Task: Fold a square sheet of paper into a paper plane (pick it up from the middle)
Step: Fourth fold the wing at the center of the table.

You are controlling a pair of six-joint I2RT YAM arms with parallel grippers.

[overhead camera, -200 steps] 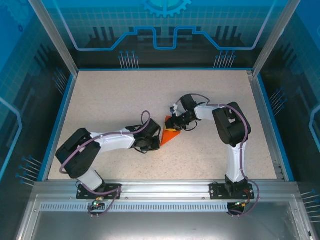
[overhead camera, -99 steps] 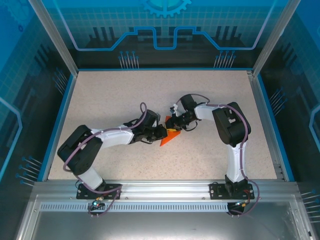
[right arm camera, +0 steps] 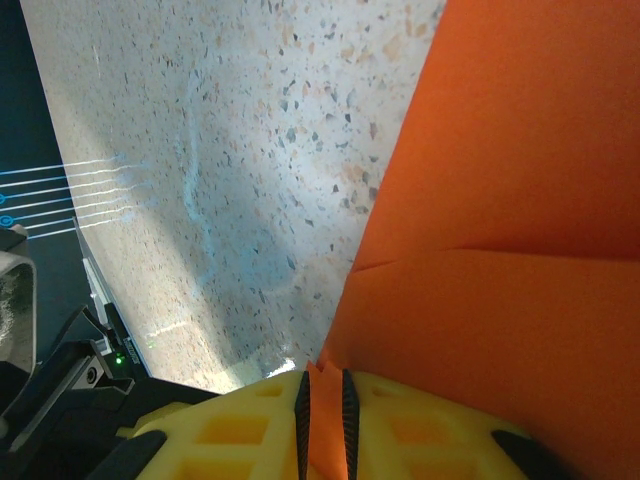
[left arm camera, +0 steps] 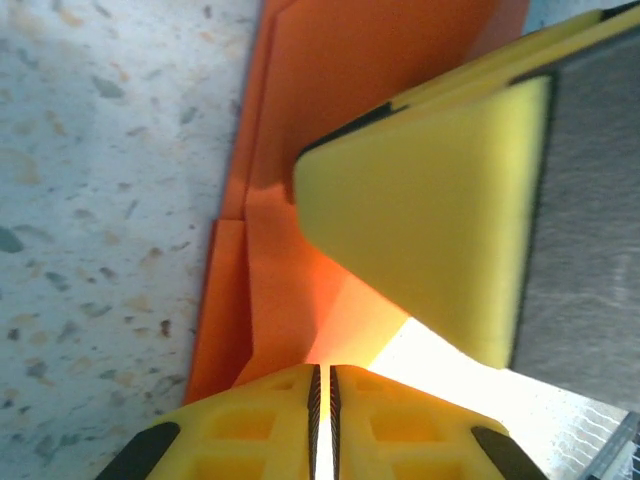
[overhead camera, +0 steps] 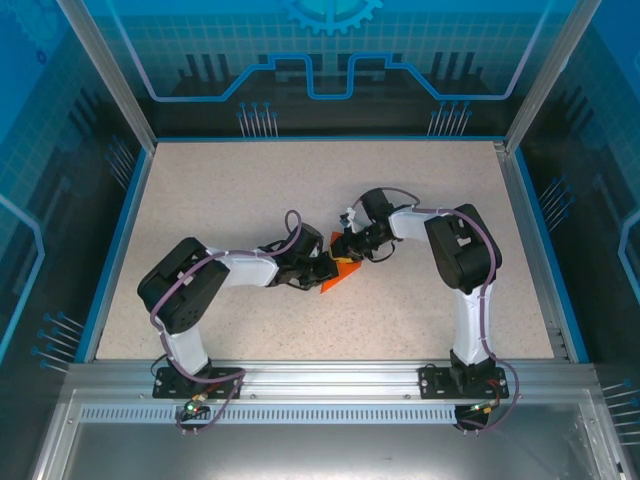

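left tool [left arm camera: 322,388] pressing on folded orange paper [overhead camera: 338,278], right tool [right arm camera: 322,405] pinching it

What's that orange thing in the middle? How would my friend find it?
Find the speckled beige table and look at its middle. There the robot's left hand presses on and its right hand pinches a small folded sheet of bright orange paper, pointed like a wedge. Nothing else on the table is orange.
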